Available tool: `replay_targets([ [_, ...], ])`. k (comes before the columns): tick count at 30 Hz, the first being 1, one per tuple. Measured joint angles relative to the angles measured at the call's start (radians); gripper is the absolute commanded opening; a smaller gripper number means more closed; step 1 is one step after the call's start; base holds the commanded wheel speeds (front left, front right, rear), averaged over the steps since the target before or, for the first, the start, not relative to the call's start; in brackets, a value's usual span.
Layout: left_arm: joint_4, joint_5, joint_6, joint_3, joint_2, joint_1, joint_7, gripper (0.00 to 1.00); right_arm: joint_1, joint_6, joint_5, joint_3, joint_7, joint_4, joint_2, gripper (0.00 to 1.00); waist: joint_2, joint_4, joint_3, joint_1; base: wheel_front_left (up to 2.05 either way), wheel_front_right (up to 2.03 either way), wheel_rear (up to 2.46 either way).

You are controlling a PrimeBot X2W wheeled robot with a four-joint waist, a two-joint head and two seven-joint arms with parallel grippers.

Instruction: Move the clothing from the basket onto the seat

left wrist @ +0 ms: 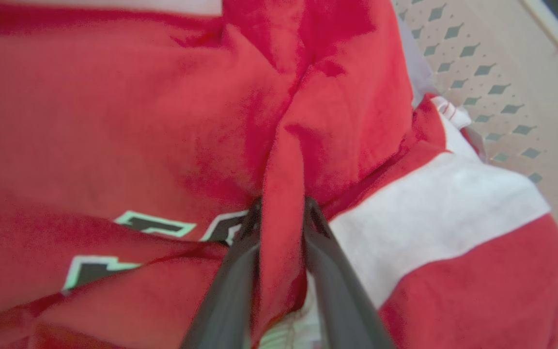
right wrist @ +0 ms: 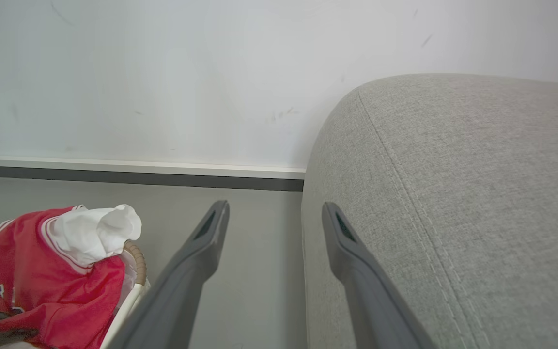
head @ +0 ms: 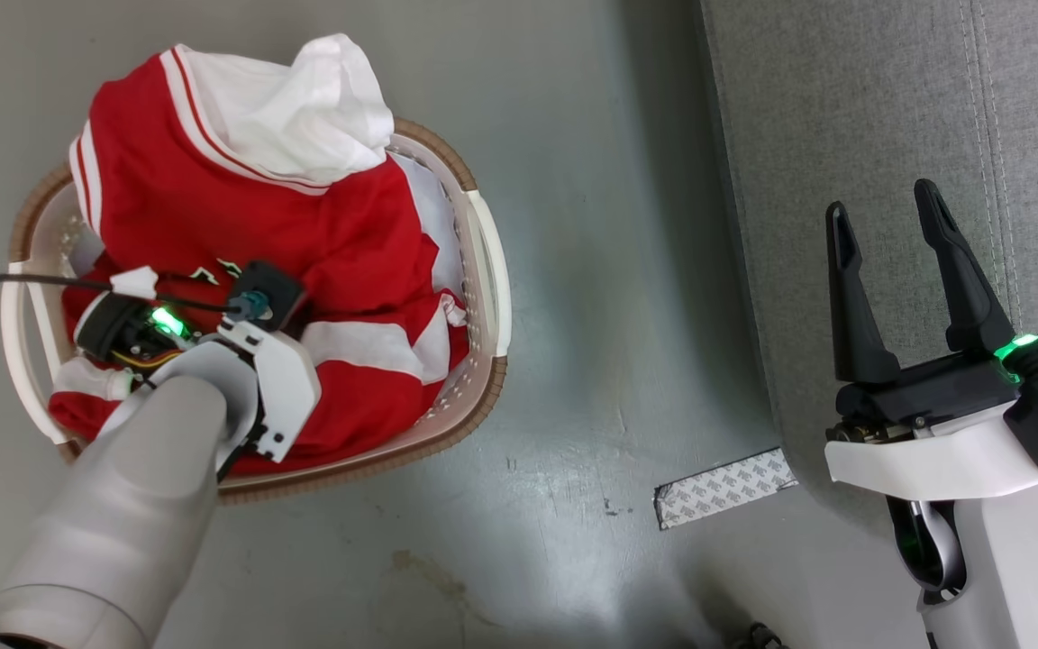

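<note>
A smooth grey floor (head: pixel 573 270) was seen beneath both arms, with a patterned strip of tape (head: pixel 724 487) stuck to it just left of the right gripper (head: pixel 881 198). A pale wall (right wrist: pixel 211 72) with a dark baseboard (right wrist: pixel 138 178) was seen ahead of that gripper's fingers. The seat (head: pixel 888 108) lay under and to the right of the right gripper, whose fingers were spread apart with nothing between them. The clothing (head: pixel 213 198) was heaped in the basket (head: pixel 486 261), well to the left of the right gripper. Its length was laid from the near rim under the left wrist to the far rim, where a white lining (head: pixel 303 108) was pushed up into a peak. A raised red fold, running in line with the fingers, was pinched between the closed fingers of the left gripper (left wrist: pixel 281 208). White bands lay to the right of those fingers and dark, white-edged lettering to their left.
</note>
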Motion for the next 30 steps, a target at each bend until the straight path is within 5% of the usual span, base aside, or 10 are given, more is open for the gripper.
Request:
replay_targets([
  [12, -0.076, -0.132, 0.001, 0.072, -0.042, 0.087, -0.109, 0.00, 0.034, 0.000, -0.011, -0.026, 0.000, 0.046, 0.001, 1.00, 0.0000, 0.044, -0.145, -0.0001, 0.00, 0.00, 0.00],
  [30, -0.702, -0.225, 0.063, 0.220, 0.003, 0.484, -0.112, 0.00, 0.191, 0.000, -0.069, 0.018, 0.000, 0.126, 0.001, 1.00, 0.0000, 0.177, -0.590, -0.0006, 0.00, 0.00, 0.00],
])
